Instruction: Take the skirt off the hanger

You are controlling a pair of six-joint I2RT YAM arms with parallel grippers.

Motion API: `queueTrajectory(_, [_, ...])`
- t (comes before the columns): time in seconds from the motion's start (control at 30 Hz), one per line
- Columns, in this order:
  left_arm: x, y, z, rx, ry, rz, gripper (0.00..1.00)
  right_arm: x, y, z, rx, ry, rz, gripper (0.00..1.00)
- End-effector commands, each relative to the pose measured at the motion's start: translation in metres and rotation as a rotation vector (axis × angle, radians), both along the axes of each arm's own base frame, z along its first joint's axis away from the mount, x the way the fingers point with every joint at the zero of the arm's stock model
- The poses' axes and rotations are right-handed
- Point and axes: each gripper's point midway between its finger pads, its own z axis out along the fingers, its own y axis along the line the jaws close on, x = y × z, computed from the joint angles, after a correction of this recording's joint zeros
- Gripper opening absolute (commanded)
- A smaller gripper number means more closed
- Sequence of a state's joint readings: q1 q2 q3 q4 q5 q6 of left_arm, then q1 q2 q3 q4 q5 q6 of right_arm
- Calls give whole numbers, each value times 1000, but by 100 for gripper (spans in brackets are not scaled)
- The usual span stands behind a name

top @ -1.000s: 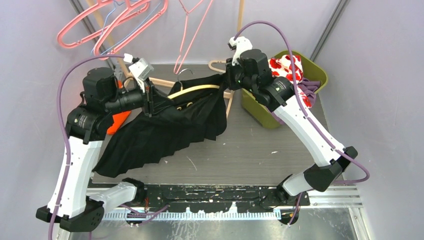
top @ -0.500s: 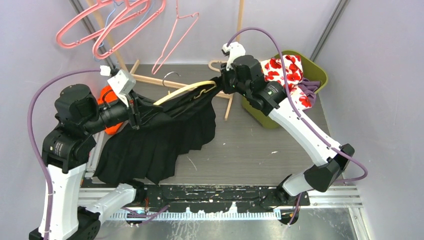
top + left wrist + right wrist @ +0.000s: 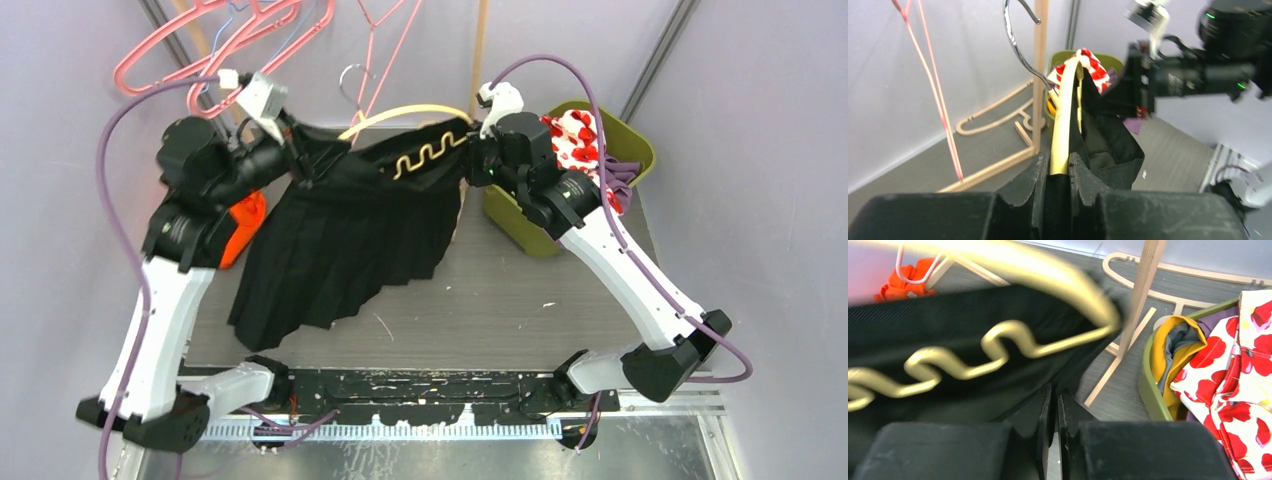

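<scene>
While the black skirt (image 3: 350, 240) is held up over the surface (image 3: 520, 290) on its cream hanger (image 3: 400, 112), the hanger's left end is clamped by the left fingers (image 3: 1030, 185). The skirt's right waist edge is pinched by the right fingers (image 3: 1040, 415), just beside the green bin (image 3: 510, 222). Plenty of bare surface is left right of the hem.

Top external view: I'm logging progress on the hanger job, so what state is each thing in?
Black pleated skirt, on the hanger, hanging down.
Cream curved hanger, held in the air, hook free.
Left gripper, shut on the hanger.
Right gripper, shut on the skirt.
Green plastic bin, upright, holding clothes.
</scene>
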State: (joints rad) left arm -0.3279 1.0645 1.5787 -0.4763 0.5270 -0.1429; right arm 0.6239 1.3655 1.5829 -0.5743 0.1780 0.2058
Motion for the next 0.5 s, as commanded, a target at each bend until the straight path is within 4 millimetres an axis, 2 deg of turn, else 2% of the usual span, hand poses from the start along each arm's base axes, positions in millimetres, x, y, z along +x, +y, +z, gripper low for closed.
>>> queueTrajectory(0.0, [28,5,118,-232,-384,83,0,-22,14,20,104,-12,80,14])
queueTrajectory(0.13, [46,-5,136,-315,-415,62,0,-26,14,24,127,-17,82,14])
queueTrajectory(0.23, [62,-24,136,-323,-407,29,0,-29,15,27,141,-15,88,14])
queueTrajectory(0.33, [62,-36,140,-330,-416,-1,0,-30,12,27,137,-18,82,14])
queueTrajectory(0.47, [51,-46,135,-289,-406,-47,0,-29,-2,29,82,-54,48,14])
